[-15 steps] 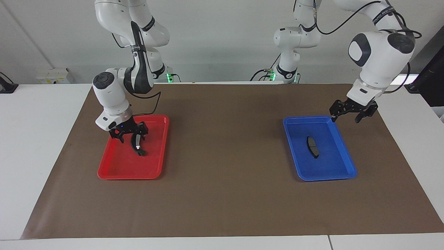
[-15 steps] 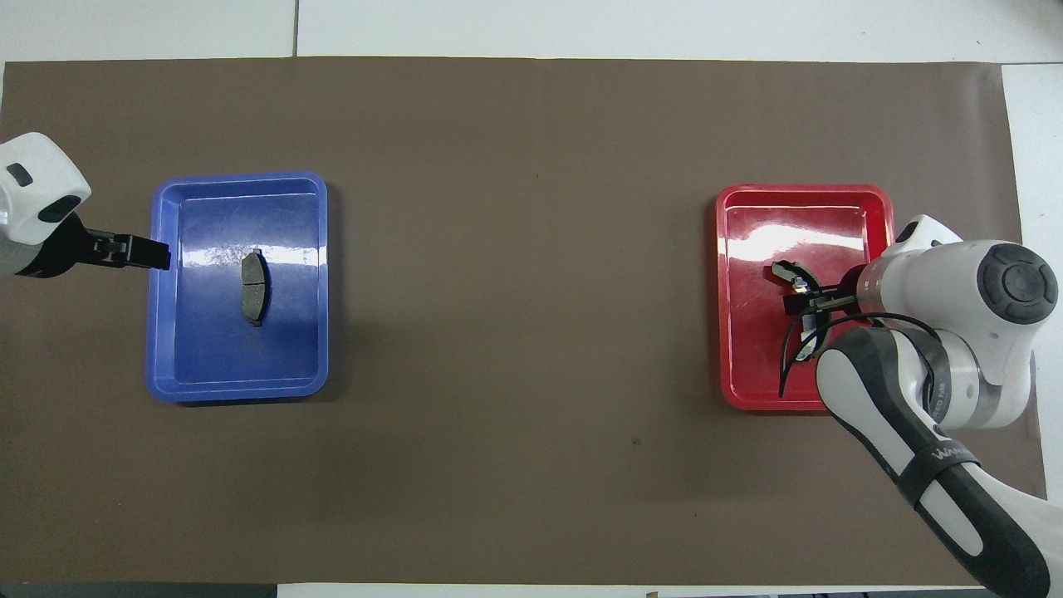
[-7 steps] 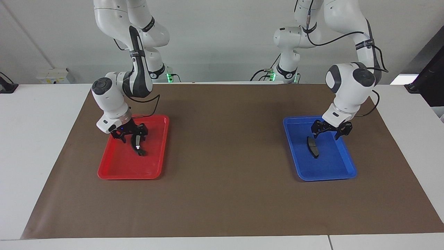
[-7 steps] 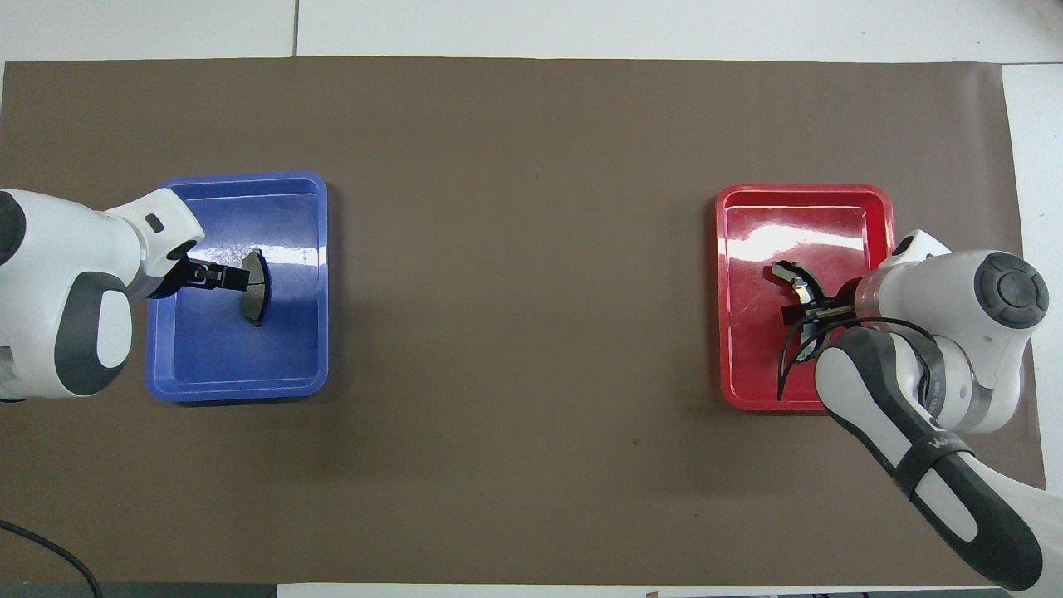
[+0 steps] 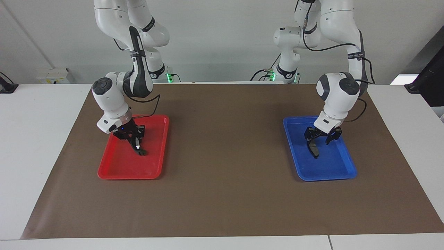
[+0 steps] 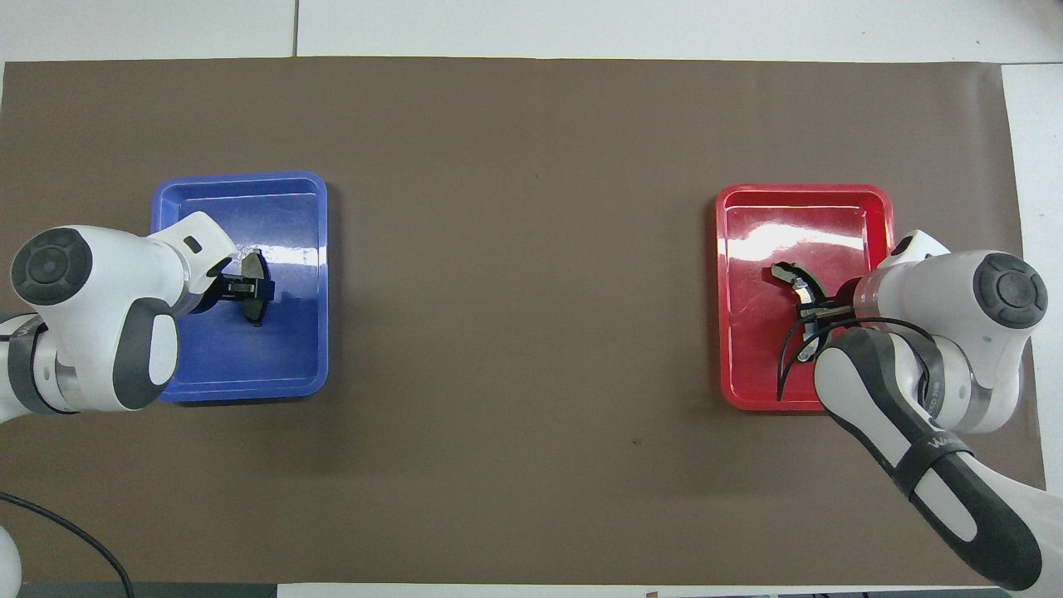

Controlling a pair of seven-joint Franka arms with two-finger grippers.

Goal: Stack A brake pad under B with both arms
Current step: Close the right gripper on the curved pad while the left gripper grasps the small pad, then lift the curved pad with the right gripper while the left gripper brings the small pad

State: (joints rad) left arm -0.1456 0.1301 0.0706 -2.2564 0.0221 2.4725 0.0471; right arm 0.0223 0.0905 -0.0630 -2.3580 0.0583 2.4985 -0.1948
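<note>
Brake pad A [image 5: 315, 150], short, flat and dark grey, lies in the blue tray [image 5: 333, 166] toward the left arm's end; it also shows in the overhead view [image 6: 253, 266]. My left gripper [image 5: 318, 138] is low over the pad, open, its fingers either side of it [image 6: 253, 288]. B [image 5: 139, 149], the long curved black shoe with shiny ends, lies in the red tray [image 5: 118, 168] toward the right arm's end [image 6: 789, 274]. My right gripper [image 5: 134, 137] is down in the red tray, fingers closed on B's middle [image 6: 810, 312].
A brown mat [image 5: 222, 194] covers the table between and around the two trays. White table surface [image 5: 34, 139] lies past the mat's edges.
My left gripper swung from outside the blue tray to over pad A and came down onto it. My right gripper's fingers narrowed onto B, which still lies in the red tray.
</note>
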